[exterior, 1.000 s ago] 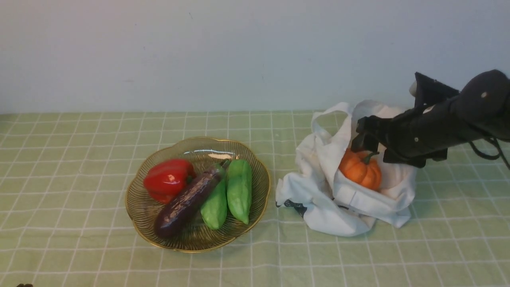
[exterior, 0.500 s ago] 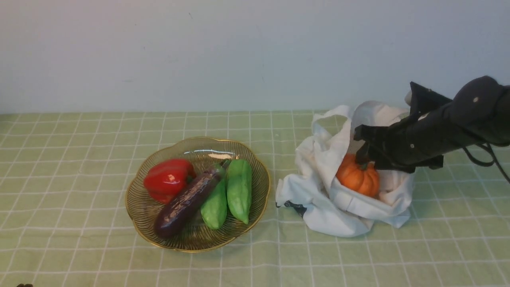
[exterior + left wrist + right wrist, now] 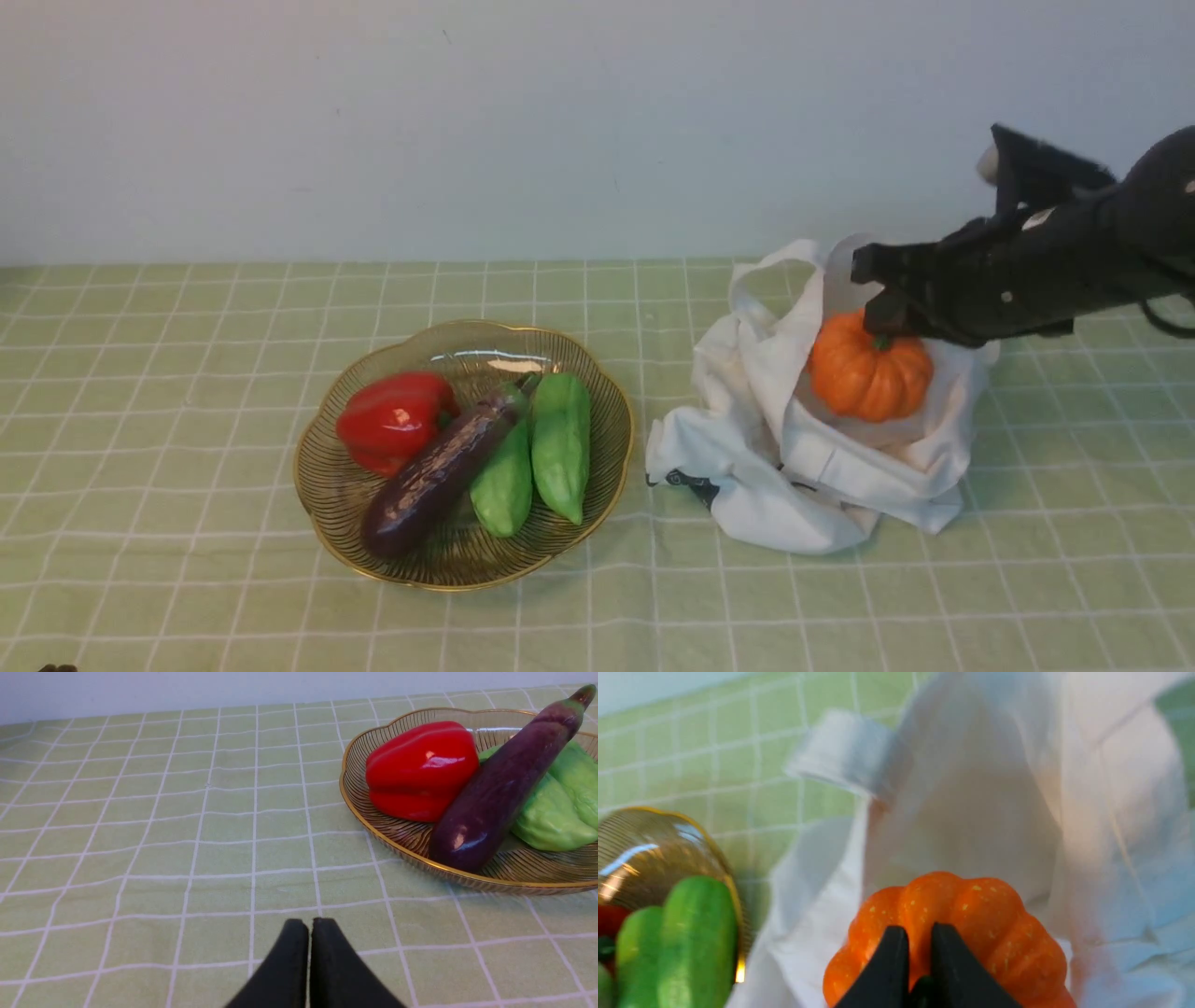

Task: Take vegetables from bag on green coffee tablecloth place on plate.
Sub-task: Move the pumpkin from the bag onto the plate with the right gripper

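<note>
The right tool [image 3: 919, 952] is clenched on the short dark stem of the pumpkin [image 3: 870, 369]. The pumpkin hangs at the mouth of the bag [image 3: 775, 467], with its underside close to the cloth lip. Whether it is quite free of the cloth cannot be told.

The stem is a thin hold, so the pumpkin will likely swing. The lift should go straight up and slowly until the round body is clear of the lip and the loop handle. Only then should it travel across toward the plate [image 3: 467, 350]. The plate is crowded, and the bare glass at its far side looks the safest place to set the pumpkin down.

The pumpkin is ribbed, matte orange and flecked pale, and it looks firm. The bag is soft, crumpled white cloth that slumps and may catch. The plate is amber glass, finely ribbed, with a scalloped gold rim. It holds a glossy red pepper [image 3: 392, 420], a dark eggplant [image 3: 439, 471] and pale green gourds [image 3: 560, 443].

The green coffee tablecloth [image 3: 187, 373], gridded in white, covers the bench. The left tool [image 3: 310, 961] hovers low over it, clenched on nothing.
</note>
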